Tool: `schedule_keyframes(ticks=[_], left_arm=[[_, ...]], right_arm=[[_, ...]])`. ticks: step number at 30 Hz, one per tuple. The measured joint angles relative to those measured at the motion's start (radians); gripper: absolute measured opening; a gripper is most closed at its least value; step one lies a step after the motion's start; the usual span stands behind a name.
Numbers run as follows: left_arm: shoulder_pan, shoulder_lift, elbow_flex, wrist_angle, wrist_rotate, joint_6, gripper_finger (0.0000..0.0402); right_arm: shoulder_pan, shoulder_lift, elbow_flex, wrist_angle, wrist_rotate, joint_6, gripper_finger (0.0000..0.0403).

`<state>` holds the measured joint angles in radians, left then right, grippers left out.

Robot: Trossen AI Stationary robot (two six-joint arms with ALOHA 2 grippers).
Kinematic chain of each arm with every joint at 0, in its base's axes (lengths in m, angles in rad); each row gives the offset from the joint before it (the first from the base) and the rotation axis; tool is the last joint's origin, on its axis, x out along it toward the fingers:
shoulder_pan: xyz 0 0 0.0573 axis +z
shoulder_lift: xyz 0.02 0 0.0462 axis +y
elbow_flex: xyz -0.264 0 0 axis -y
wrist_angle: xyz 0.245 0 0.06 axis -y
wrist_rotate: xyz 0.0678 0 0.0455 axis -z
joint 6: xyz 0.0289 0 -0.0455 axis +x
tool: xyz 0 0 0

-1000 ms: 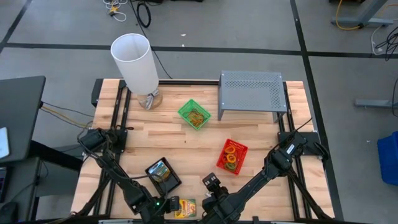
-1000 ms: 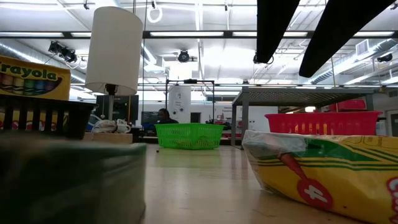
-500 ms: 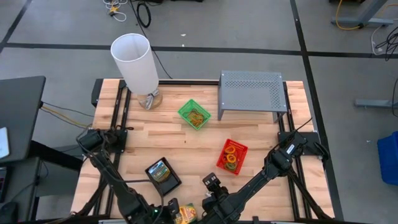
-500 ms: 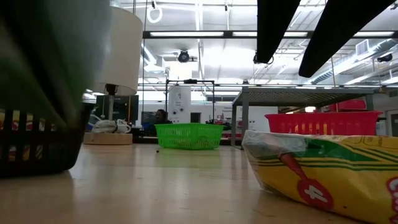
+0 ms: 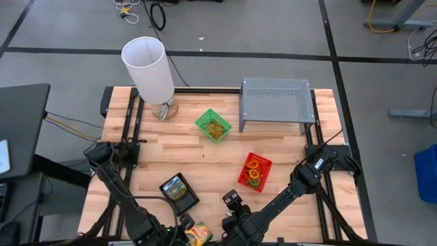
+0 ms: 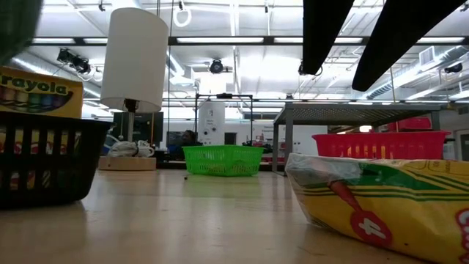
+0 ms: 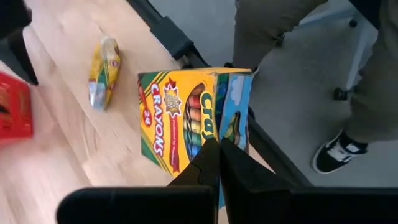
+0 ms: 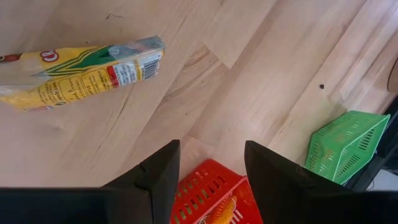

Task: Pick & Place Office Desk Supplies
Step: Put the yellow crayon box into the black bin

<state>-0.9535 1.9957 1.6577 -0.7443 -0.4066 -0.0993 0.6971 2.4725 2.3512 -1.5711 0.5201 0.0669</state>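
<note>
Left gripper (image 7: 219,152): fingers pressed together, pinching a crayon box (image 7: 193,115), held above the table's near edge. Second crayon box (image 8: 81,68): in the black basket. Right gripper (image 8: 208,165): fingers apart, empty, above the table on the near side of the red tray (image 8: 208,196).

The floor (image 5: 273,34) around the wooden table (image 5: 198,150) is grey concrete, marked off by dark tape lines (image 5: 205,55) into large squares. Loose cables (image 5: 153,14) lie coiled on it beyond the table's far edge — one black, one yellowish. A dark desk corner (image 5: 20,123) stands off to one side, a blue bin (image 5: 427,174) to the other. Overhead, long fluorescent strips (image 6: 220,40) run across a bright white ceiling (image 6: 242,73) with ducts and piping. A person (image 6: 192,136) sits far back — another's trouser legs and shoe (image 7: 329,155) stand close by the table.
</note>
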Motion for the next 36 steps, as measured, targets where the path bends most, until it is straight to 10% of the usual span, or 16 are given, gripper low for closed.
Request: schedule_keyframes(ticks=[36], left_arm=[[0.04,-0.006,0.196,-0.584,-0.044,-0.93,0.0001]], right_arm=[[0.0,0.0,0.0,0.001,-0.005,0.026,0.0188]])
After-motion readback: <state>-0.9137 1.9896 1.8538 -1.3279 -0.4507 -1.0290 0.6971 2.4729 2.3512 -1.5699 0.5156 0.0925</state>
